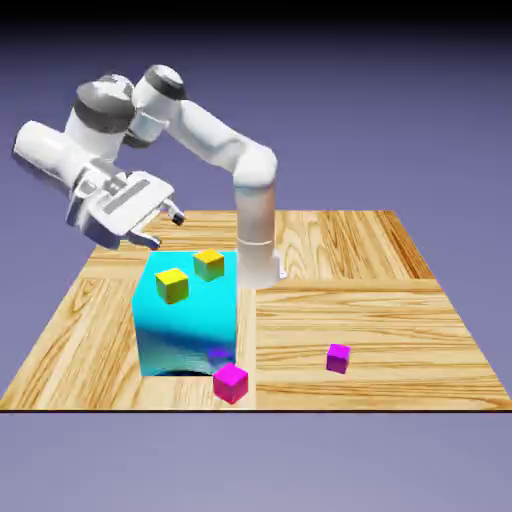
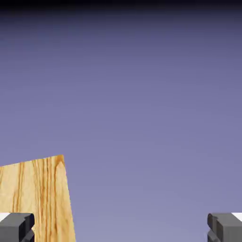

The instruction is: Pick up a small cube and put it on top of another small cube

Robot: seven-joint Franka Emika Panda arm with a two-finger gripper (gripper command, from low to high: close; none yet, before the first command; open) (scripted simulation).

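So the hot pink cube sits right up front by the counter's near edge, just beside the big cyan block. A smaller purple cube is over toward the exterior view's right. Two yellow cubes are on top of the block. Farther back, the end effector hangs tilted in the air, fingers wide apart, nothing between them.

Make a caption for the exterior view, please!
White robot arm holds its open tool above a table with a big blue block and four small cubes.
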